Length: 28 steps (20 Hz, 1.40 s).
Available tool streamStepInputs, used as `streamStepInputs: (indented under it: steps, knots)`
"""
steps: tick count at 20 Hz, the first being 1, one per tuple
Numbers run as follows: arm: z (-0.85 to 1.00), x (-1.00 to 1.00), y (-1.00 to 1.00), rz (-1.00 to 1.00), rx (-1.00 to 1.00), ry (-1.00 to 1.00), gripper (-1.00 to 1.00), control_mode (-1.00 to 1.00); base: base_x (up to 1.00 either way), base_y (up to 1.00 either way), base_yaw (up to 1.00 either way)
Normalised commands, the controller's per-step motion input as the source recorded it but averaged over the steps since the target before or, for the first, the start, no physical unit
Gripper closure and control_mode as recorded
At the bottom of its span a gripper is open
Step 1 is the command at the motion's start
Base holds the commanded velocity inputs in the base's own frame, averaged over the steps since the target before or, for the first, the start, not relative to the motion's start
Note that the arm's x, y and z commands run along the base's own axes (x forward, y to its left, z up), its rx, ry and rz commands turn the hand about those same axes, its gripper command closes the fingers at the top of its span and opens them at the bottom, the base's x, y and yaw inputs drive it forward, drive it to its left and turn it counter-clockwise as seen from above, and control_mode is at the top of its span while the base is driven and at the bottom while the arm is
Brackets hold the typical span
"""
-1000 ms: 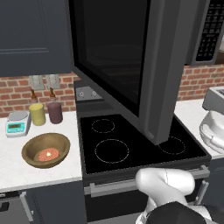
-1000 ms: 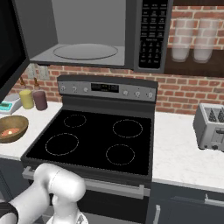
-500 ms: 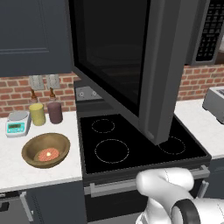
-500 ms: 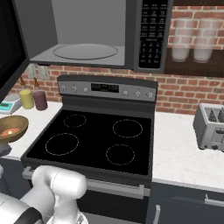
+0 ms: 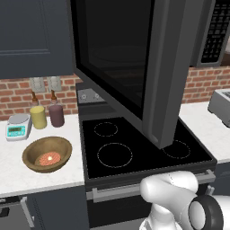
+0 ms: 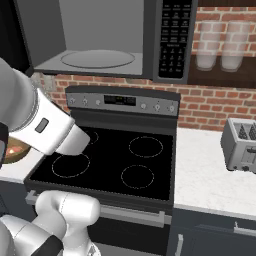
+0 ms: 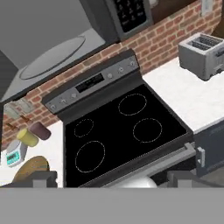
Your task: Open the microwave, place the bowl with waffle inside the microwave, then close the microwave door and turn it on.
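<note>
Wide open, the pincer [image 7: 113,178] holds nothing. Its two dark tips show low in the hand view, far apart, with the stove [image 7: 118,131] ahead of them.

The bowl [image 5: 47,154] sits on the counter left of the stove, and the waffle [image 5: 49,158] lies inside it. The microwave door [image 5: 134,67] is swung open and hangs out over the stove. The microwave [image 6: 95,35] is ready, with its glass plate [image 6: 97,58] bare.

Things could go wrong here. The arm [image 6: 45,125] might bump the open door when it lifts the bowl. The yellow cup [image 5: 38,117] and maroon cup [image 5: 56,115] stand near the bowl and could get knocked. If the bowl tips, the waffle may slide out. How near the pincer is to the bowl is hard to tell.
</note>
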Motion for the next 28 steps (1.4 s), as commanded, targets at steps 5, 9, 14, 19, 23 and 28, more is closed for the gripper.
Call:
streamStepInputs:
  steps: [5,9,14,19,23,28]
  knots:
    - [-0.75,0.70,0.38,0.36,0.03,-0.03,-1.00,-1.00,0.00,0.00,0.00]
    - [-0.05,0.24,0.05,0.33,0.11,-0.11,-1.00,-1.00,0.00,0.00,0.00]
    - [0.08,0.21,0.18,0.37,0.14,-0.05,-1.00,-1.00,0.00,0.00,0.00]
    - [0.08,0.64,0.48,0.48,0.18,0.01,-1.00,-1.00,0.00,0.00,0.00]
    - [0.04,0.55,0.64,0.49,0.09,0.02,-1.00,-1.00,0.00,0.00,0.00]
    - [0.01,0.26,0.57,0.28,0.07,0.00,-1.00,-1.00,0.00,0.00,0.00]
